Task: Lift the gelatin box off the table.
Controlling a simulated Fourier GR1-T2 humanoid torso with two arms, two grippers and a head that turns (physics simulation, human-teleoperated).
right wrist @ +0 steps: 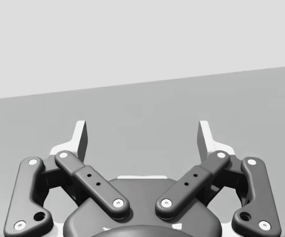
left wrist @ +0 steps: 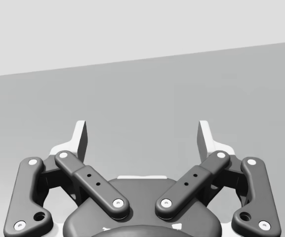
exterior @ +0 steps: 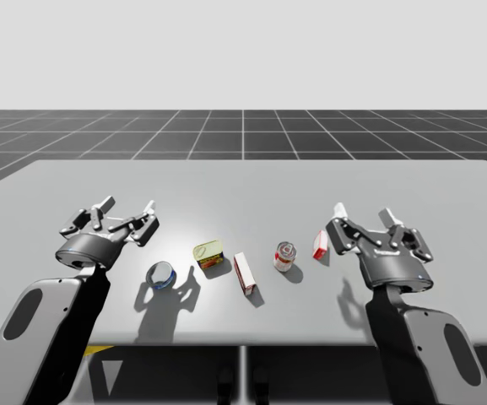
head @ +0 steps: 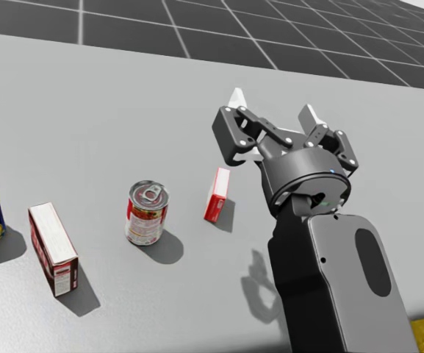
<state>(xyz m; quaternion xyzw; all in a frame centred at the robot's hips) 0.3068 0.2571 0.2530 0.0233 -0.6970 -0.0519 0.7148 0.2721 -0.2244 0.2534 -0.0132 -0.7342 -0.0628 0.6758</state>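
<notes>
Small red gelatin box [exterior: 320,245] stands on its edge on the grey table [exterior: 243,181], right of centre in the high view, between a red can [exterior: 284,255] and your right gripper [exterior: 363,213]. That gripper hovers well above the table, fingers spread wide and holding nothing. At frame left, your left gripper [exterior: 127,205] is likewise spread and empty, well apart from the box.

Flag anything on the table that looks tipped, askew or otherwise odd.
The flat blue can, leftmost in the row on the table, lies flat on its base, its round face turned upward. The red can stands upright; nothing looks spilled or damaged.
</notes>
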